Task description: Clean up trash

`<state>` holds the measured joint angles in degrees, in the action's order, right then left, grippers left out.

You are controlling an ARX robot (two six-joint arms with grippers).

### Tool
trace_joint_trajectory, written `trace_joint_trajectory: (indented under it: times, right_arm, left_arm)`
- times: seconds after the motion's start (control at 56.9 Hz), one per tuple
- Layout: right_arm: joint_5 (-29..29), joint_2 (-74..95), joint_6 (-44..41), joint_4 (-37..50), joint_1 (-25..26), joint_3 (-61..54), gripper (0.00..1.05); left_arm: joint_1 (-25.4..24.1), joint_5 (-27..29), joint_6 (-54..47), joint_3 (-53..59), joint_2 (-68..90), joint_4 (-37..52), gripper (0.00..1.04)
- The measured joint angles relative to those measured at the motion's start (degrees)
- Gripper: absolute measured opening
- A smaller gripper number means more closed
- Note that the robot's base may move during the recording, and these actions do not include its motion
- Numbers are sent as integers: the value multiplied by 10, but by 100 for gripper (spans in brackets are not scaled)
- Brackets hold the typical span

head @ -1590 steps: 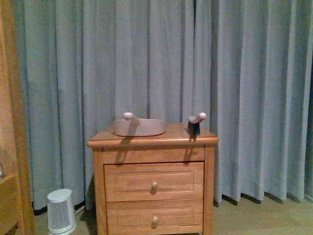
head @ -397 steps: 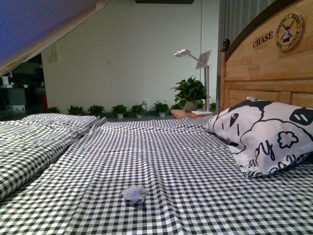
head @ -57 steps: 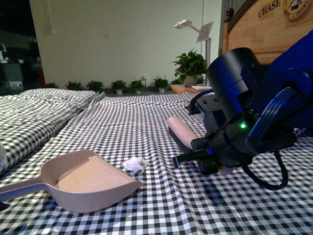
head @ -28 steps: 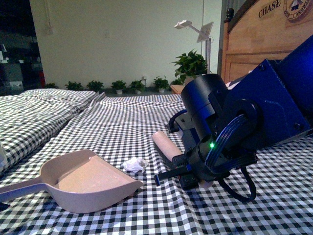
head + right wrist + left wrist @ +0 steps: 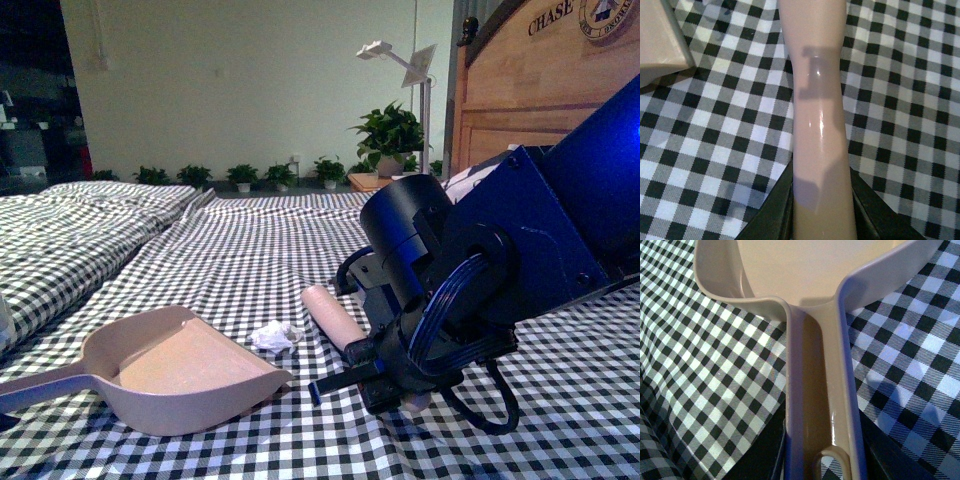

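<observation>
Two pincers clamped: left pincer [image 5: 822, 467] on dustpan [image 5: 185, 370] handle, right pincer [image 5: 822, 220] on brush handle [image 5: 817, 115].

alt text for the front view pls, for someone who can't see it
A blue and black right robot arm reaches across a black-and-white checked bedspread, holding a pinkish-beige brush handle beside a small crumpled white paper wad. The wad lies just past the open lip of a pinkish-beige plastic dustpan. Behind are a wooden headboard and potted plants.

Trash [image 5: 276, 335]: one small crumpled white paper wad, lying loose on the checked bedsheet [image 5: 250, 270], at 2 o'clock from the dustpan [image 5: 190, 372] mouth, just beside its lip.
</observation>
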<state>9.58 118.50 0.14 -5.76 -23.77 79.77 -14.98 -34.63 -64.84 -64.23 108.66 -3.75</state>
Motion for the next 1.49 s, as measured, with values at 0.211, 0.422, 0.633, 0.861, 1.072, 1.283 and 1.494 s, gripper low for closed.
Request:
trace_joint_trajectory:
  times: [0.211, 0.422, 0.633, 0.861, 1.072, 1.283, 1.494]
  right_arm:
    - [-34, 0, 2, -25, -11, 0, 21]
    - [-85, -23, -1, -43, -21, -10, 21]
    - [-144, -84, -18, -49, -44, -37, 21]
    - [-162, -130, -34, -50, -59, -56, 21]
    - [-122, -133, -39, -29, -30, -61, 21]
    - [-69, -140, -29, 17, 12, -62, 21]
    - [9, -166, -21, 51, 69, -58, 21]
  left_arm:
    - [0, 0, 0, 0, 0, 0, 28]
    - [0, 0, 0, 0, 0, 0, 28]
    - [0, 0, 0, 0, 0, 0, 28]
    - [0, 0, 0, 0, 0, 0, 28]
    - [0, 0, 0, 0, 0, 0, 28]
    - [0, 0, 0, 0, 0, 0, 28]
    - [0, 0, 0, 0, 0, 0, 28]
